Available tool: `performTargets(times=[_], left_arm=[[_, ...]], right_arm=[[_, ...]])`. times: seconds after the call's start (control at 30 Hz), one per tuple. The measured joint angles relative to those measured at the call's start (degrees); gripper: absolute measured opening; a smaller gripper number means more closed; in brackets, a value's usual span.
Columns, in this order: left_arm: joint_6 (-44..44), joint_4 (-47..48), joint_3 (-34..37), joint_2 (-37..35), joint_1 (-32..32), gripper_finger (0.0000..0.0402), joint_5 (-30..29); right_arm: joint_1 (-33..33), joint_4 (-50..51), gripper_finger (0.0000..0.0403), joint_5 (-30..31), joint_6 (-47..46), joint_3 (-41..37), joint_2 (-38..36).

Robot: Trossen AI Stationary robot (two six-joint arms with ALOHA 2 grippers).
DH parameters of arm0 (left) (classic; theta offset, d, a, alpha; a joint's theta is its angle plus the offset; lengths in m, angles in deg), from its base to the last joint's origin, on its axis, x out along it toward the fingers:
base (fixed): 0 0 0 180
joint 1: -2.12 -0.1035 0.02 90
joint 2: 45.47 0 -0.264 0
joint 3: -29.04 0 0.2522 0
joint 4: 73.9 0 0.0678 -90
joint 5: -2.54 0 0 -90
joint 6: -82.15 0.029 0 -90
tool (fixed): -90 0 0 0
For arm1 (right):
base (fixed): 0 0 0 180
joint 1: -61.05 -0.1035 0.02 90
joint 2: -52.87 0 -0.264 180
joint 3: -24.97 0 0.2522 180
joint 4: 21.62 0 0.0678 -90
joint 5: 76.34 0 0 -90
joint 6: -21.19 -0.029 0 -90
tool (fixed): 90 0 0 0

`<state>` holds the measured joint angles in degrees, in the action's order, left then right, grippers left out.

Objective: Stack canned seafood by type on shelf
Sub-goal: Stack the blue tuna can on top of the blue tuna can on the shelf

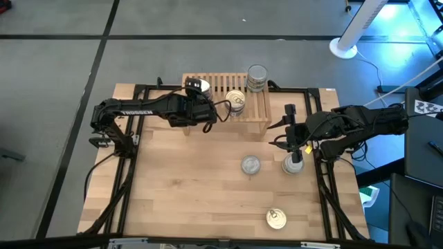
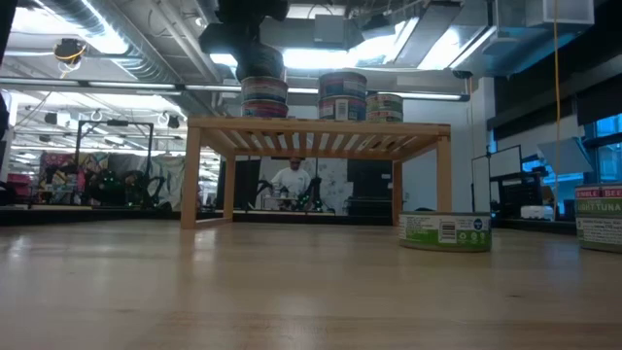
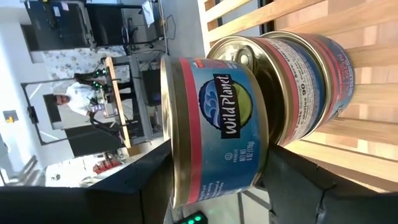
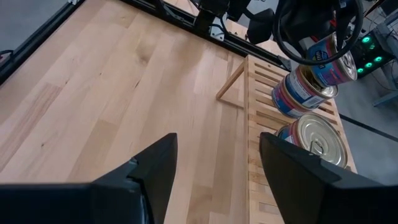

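Nearest the bench's (image 1: 187, 207) front edge, one gold-lidded can (image 1: 276, 219) lies alone. Farther in, a silver-lidded can (image 1: 250, 164) sits at mid-bench, with another can (image 1: 293, 164) just beside it, under the right gripper (image 1: 294, 133). The right gripper hovers above that can with jaws apart and empty.

At the far side stands the shelf (image 1: 259, 111). It carries a gold-lidded can (image 1: 236, 102) near its centre and a taller stack of cans (image 1: 257, 77) at its back right corner. The left gripper (image 3: 214, 177) is over the shelf's left part. Its jaws flank a blue-labelled can (image 3: 214, 121) that is held in the air just above a stack of matching label. The jaws stand wide, and they still press on it.

Step in hand, by judgement: bringing the blue-labelled can to its matching stack. The next move calls for setting the held can down on the stack. The three cans on the bench remain to be sorted.
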<state>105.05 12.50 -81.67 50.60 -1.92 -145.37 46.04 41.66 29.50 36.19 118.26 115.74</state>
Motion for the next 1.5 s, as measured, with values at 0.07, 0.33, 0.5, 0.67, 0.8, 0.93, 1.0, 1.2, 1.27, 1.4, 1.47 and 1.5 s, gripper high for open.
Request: performTargets(times=[0.07,0.33,0.5,0.67,0.8,0.93,1.0,1.2,1.27,1.4,1.47,1.5], left_arm=[[-1.4,0.0,0.0,0.0,0.0,0.0223,0.0],[-2.2,0.0,0.0,0.0,0.5,0.0223,0.0],[-4.4,-0.4,0.0,0.2,0.6,0.0223,0.0],[-4.6,-2.5,0.0,0.3,0.6,0.0223,0.6],[-4.4,-6.4,0.0,0.3,0.6,0.0223,0.9],[-3.6,-7.6,0.0,0.3,0.6,0.0223,2.5],[-3.6,-7.3,0.0,0.3,0.6,0.0224,3.7],[-3.9,-7.3,0.0,0.2,0.6,0.0224,7.4],[-3.9,-7.3,-0.1,0.2,0.5,0.0224,7.7],[-4.0,-7.3,-0.1,0.1,-0.5,0.0224,8.5],[-4.0,-7.3,-0.1,0.1,-1.0,0.0224,9.8],[-4.1,-7.4,-0.1,0.1,-1.1,0.0224,10.4]], right_arm=[[0.0,0.0,0.0230,0.0,0.0,0.0,0.0],[0.0,0.0,0.0230,0.0,0.0,0.0,0.0],[0.0,0.0,0.0230,0.0,0.0,0.0,0.0],[0.0,0.0,0.0230,0.0,0.0,0.0,0.0],[0.0,0.1,0.0230,0.0,0.0,0.0,0.0],[0.0,0.2,0.0230,0.0,0.0,0.0,0.0],[0.0,0.6,0.0230,0.0,0.0,0.0,0.0],[0.0,1.9,0.0230,0.0,0.0,0.0,0.0],[0.0,1.9,0.0230,0.0,0.0,0.0,0.0],[0.0,1.7,0.0230,0.0,0.0,0.0,0.0],[0.0,1.7,0.0230,0.0,0.0,0.0,0.0],[0.0,1.7,0.0230,0.0,0.0,0.0,0.0]])
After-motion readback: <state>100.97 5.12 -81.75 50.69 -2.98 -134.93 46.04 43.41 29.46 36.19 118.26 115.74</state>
